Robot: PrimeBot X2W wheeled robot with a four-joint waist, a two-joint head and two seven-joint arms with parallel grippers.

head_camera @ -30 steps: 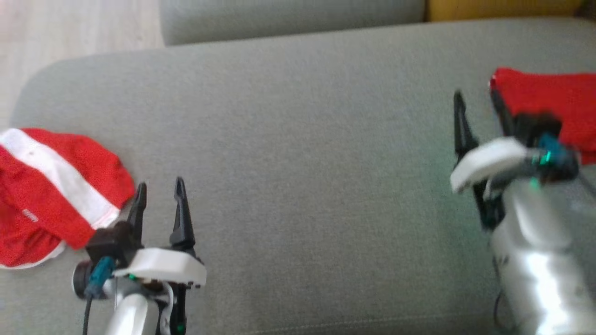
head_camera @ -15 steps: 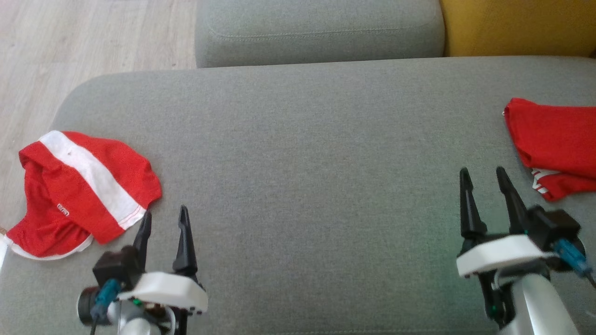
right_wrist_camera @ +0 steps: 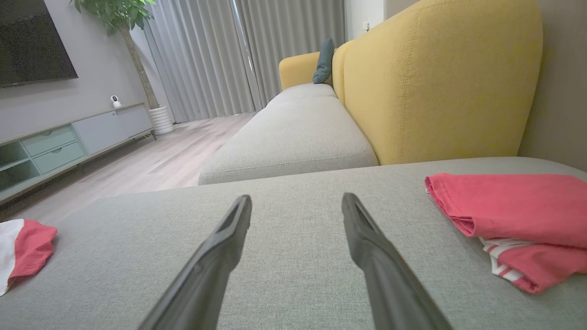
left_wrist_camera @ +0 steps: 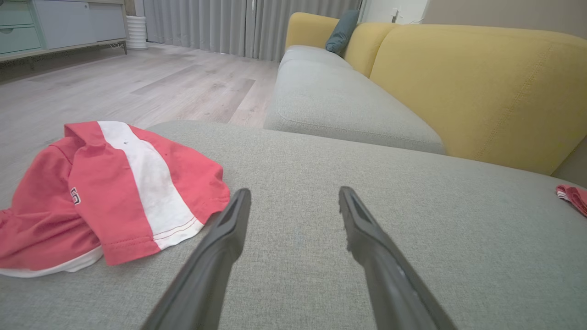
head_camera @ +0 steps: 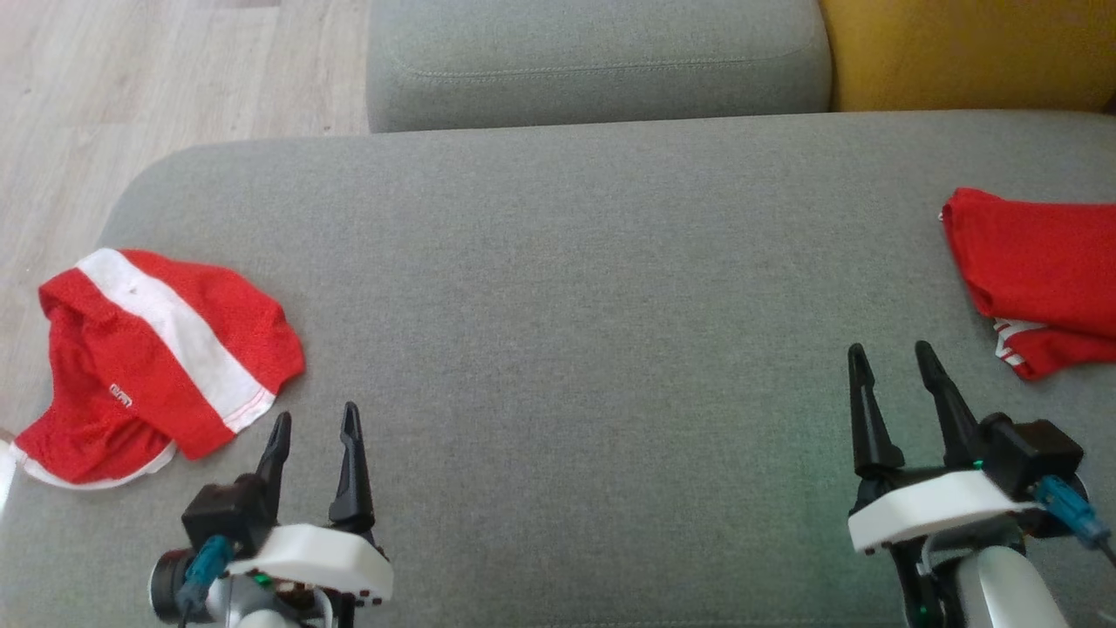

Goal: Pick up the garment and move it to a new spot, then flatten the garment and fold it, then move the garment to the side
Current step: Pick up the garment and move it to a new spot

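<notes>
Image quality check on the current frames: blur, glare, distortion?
Head view: sharp, soft even light, faint green cast on the sofa cushion beside the right gripper. Left wrist view: wide-angle stretch, its fingers loom large; crumpled garment looks pinkish. Right wrist view: same stretch, folded garment washed pink, no glare.

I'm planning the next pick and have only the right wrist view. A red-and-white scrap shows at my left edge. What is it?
Observer: A crumpled red shirt with a white band, lying at the left end of the grey seat cushion.
Operator: Is the left claw on it?
Observer: No. The left claw is open and empty, its tips close beside the shirt's hem.
</notes>
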